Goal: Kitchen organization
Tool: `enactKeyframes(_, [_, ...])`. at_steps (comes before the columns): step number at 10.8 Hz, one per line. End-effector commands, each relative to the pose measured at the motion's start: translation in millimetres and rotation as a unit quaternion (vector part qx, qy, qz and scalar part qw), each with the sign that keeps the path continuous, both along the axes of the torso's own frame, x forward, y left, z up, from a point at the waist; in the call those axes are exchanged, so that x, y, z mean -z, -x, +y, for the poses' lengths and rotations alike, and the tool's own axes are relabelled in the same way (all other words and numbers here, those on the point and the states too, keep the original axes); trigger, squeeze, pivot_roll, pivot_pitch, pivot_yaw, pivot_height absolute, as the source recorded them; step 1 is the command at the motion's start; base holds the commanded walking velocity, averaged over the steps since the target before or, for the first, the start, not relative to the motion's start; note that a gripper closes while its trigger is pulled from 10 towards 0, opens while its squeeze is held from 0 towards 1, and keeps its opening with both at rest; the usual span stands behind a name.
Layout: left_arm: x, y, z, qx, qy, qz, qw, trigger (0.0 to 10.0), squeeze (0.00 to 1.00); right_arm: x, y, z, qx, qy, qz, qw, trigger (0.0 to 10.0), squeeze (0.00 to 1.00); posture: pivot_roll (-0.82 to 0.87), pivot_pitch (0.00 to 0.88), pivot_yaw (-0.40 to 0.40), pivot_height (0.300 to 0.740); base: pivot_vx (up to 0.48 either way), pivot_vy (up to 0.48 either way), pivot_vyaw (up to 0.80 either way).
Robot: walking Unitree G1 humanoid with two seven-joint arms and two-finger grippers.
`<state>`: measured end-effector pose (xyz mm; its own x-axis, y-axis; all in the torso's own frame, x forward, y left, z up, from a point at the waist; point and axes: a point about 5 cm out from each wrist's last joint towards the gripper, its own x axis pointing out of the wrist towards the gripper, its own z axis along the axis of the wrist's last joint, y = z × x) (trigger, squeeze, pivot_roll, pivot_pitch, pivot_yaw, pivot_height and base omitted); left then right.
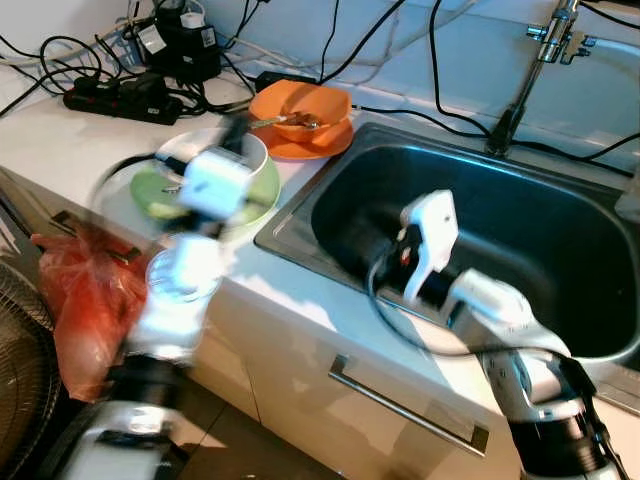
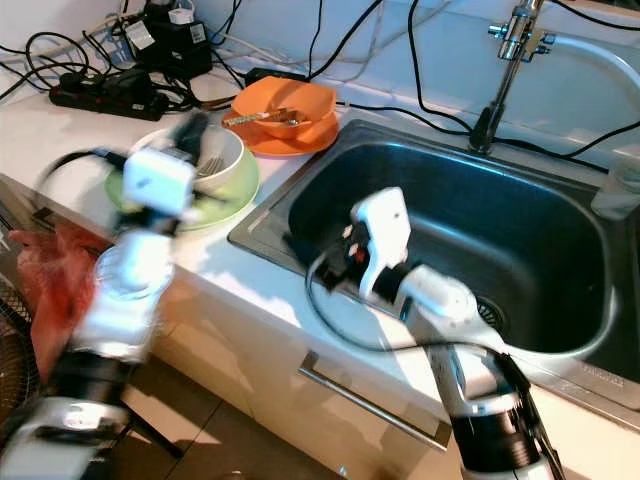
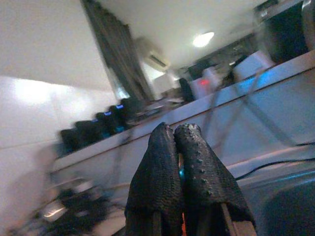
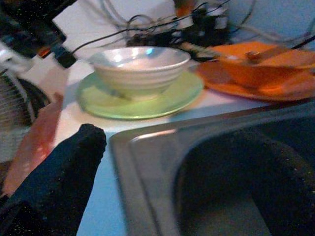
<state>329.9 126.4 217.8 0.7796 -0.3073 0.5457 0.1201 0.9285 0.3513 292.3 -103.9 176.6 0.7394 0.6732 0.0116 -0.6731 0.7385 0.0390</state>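
Over the counter (image 1: 60, 130) I see my left hand (image 3: 178, 132) blurred above the white bowl (image 4: 139, 64), which sits on a green plate (image 4: 182, 93); its fingers are pressed together with nothing between them. My right hand (image 4: 172, 162) hangs at the near left edge of the sink (image 1: 520, 230), fingers spread wide apart and empty. Just behind the green plate, an orange bowl (image 1: 300, 105) rests on an orange plate (image 1: 330, 145). A power strip (image 1: 120, 98) lies near the wall.
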Motion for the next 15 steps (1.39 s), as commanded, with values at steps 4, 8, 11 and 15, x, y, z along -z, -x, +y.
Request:
enactKeyframes(4, [-17,-0.3,-29.7,0.093,0.081,0.036,0.992,0.0,0.00,-6,-12.3,-13.0,0.064,0.012,-0.027,0.997,10.0,1.00,-0.03,0.000,0.016,0.740,0.000,0.000,0.00])
enactKeyframes(8, [-11,-2.4,-41.5,0.151,0.124,0.106,0.975,0.0,0.00,-15,-25.1,-28.2,0.149,0.035,-0.073,0.986,10.0,0.09,-0.03,0.000,0.020,0.740,0.000,0.000,0.00])
enactKeyframes(11, [-2,3.4,-63.9,0.245,0.161,0.183,0.938,0.0,0.00,-13,-32.3,-32.8,0.174,0.065,-0.097,0.978,10.0,0.00,-0.03,0.000,0.021,0.740,0.000,0.000,0.00])
enactKeyframes(15, [8,5.3,-75.9,0.291,0.207,0.260,0.897,0.0,0.00,-9,-35.0,-29.5,0.175,0.072,-0.111,0.976,10.0,0.00,-0.03,0.000,0.033,0.740,0.000,0.000,0.00])
